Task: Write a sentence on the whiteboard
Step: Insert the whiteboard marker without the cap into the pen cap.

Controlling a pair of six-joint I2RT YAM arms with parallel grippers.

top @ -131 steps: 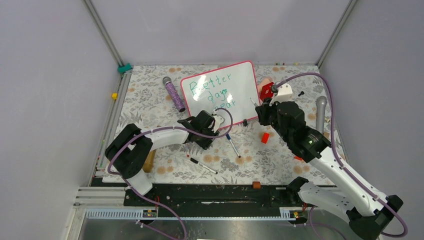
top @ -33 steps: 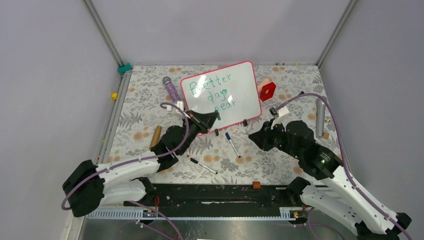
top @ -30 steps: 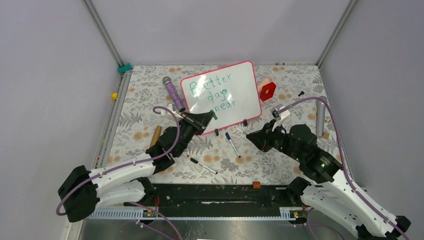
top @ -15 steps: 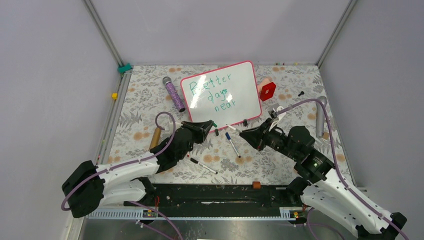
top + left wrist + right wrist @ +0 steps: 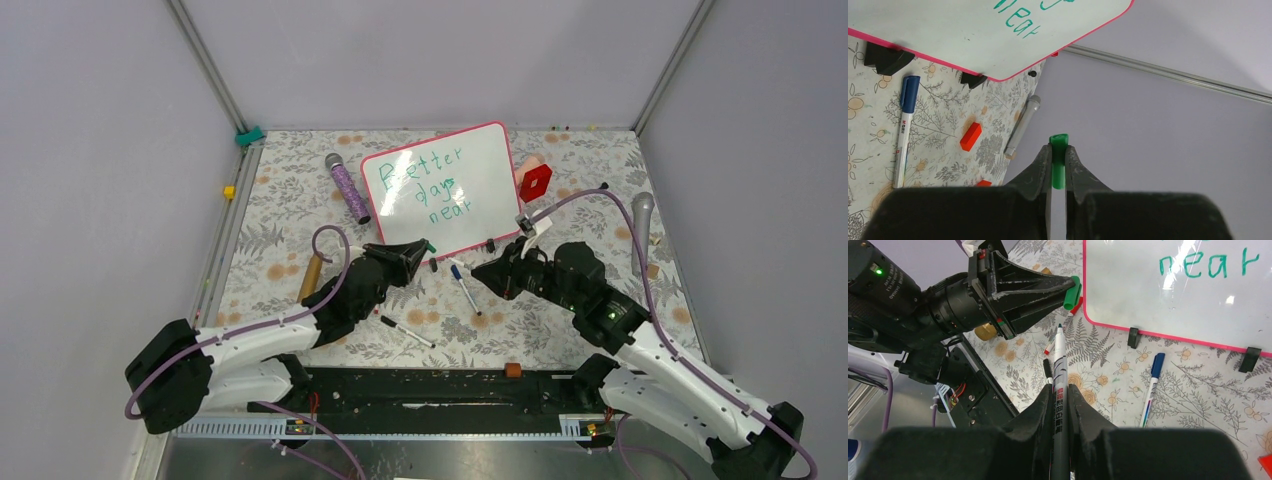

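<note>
The whiteboard [image 5: 440, 190] stands tilted at the back of the table, pink-framed, with the green sentence [image 5: 430, 185] "Better days near" on it. Its last word "near" [image 5: 1208, 265] shows in the right wrist view. My left gripper [image 5: 424, 248] hovers in front of the board's lower left corner, shut on a small green marker cap [image 5: 1058, 160]. My right gripper [image 5: 480, 272] faces it from the right, shut on a white uncapped marker [image 5: 1058, 360]. The marker's tip points at the green cap [image 5: 1071, 292], a short gap away.
A blue-capped marker [image 5: 463, 287] and a black marker [image 5: 405, 331] lie on the floral mat below the grippers. A purple microphone [image 5: 347, 187] lies left of the board, a red object [image 5: 535, 182] right of it. A grey microphone [image 5: 640, 230] is far right, a wooden cylinder [image 5: 309, 276] left.
The right gripper has moved left with the marker toward the left gripper. The left gripper has risen with the green cap. Both stay shut.
</note>
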